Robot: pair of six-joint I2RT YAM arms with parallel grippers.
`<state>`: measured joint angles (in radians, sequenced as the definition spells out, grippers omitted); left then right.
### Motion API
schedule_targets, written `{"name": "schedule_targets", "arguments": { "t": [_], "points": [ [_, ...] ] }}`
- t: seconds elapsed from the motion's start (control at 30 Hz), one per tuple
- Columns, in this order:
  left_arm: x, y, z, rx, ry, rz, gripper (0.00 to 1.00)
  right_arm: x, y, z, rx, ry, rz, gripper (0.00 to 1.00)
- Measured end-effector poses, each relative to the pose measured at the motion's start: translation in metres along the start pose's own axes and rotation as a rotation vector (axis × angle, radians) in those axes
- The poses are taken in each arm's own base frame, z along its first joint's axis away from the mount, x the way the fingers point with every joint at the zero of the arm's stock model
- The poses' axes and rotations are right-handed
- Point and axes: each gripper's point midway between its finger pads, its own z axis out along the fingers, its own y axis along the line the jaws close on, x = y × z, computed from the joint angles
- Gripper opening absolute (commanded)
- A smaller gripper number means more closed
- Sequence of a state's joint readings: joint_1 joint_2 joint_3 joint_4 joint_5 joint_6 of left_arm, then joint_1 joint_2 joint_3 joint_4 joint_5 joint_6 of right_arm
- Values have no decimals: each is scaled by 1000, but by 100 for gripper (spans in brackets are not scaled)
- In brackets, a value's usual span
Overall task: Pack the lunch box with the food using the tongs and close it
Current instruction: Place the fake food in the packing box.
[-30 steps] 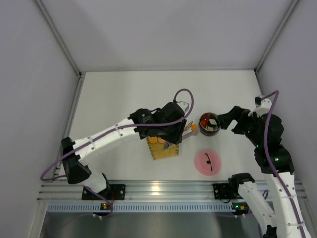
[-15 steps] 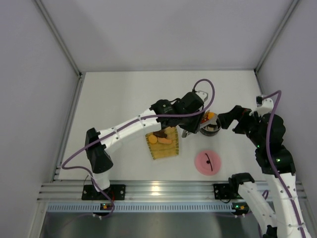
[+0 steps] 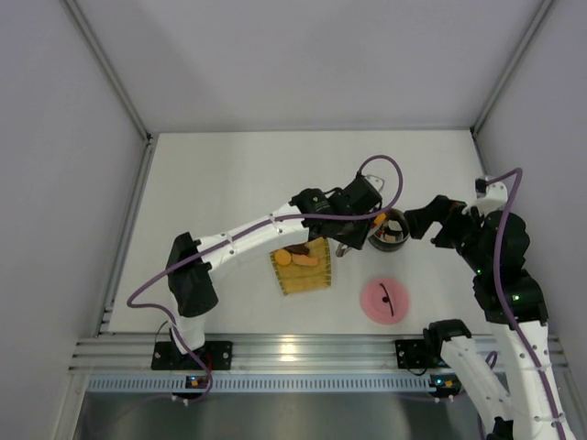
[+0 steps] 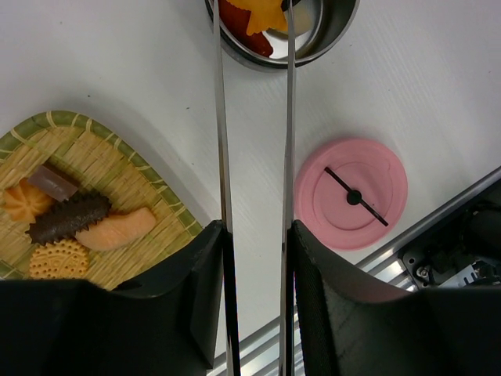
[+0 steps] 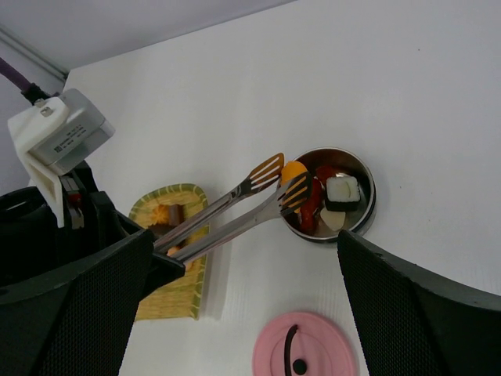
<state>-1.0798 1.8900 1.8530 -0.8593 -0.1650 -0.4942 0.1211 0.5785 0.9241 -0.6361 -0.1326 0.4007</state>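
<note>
Between grey walls [image 3: 303,64], a white table [image 3: 229,183] bears the pink lid [image 3: 384,300].

Left arm reaching out, right arm parked alongside.
Left arm [image 3: 248,243] is stretching from its base toward 2 o'clock, left gripper [image 3: 351,236] pinching the tongs [image 5: 266,170] between nearly closed jaws. Right arm [image 3: 503,284] is standing folded upright, right gripper [image 3: 415,220] pointing toward 9 o'clock, jaws gaping wide, gripping nothing.

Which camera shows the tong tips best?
Right wrist: both slotted tips of the tongs flank an orange piece at the lunch box rim. Left wrist shows only the shafts, tips cropped. On top, the left arm mostly hides them.
</note>
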Motion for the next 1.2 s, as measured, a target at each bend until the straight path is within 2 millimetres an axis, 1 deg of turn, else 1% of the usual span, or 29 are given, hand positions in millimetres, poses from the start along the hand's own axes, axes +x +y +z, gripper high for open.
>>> {"name": "schedule_targets", "arguments": {
  "t": [0.1,0.17,0.4,0.63,0.9,0.97,1.03,1.13,1.2],
  "points": [
    [9,5,5,-14,23,4,43,-1,0,-1,-2,-4,-1,99],
    [11,6,6,-17,28,5,43,-1,0,-1,-2,-4,-1,99],
    [9,5,8,-10,17,11,49,-1,1,-2,-3,-7,-1,99],
    [7,4,8,-7,11,15,52,-1,1,-2,-3,-8,-1,100],
    [4,4,6,-1,-8,19,52,-1,1,-2,-3,-8,-1,100],
    [4,8,-2,-8,-18,17,52,-1,1,-2,-3,-8,-1,100],
    [4,15,-16,-22,-41,14,52,-1,1,-2,-3,-8,-1,100],
    [5,28,-44,-36,-88,-7,53,-1,1,-2,-3,-8,-2,100],
    [11,41,-70,-56,-115,-29,53,-1,1,-2,-4,-9,-1,99]
  ]
}}
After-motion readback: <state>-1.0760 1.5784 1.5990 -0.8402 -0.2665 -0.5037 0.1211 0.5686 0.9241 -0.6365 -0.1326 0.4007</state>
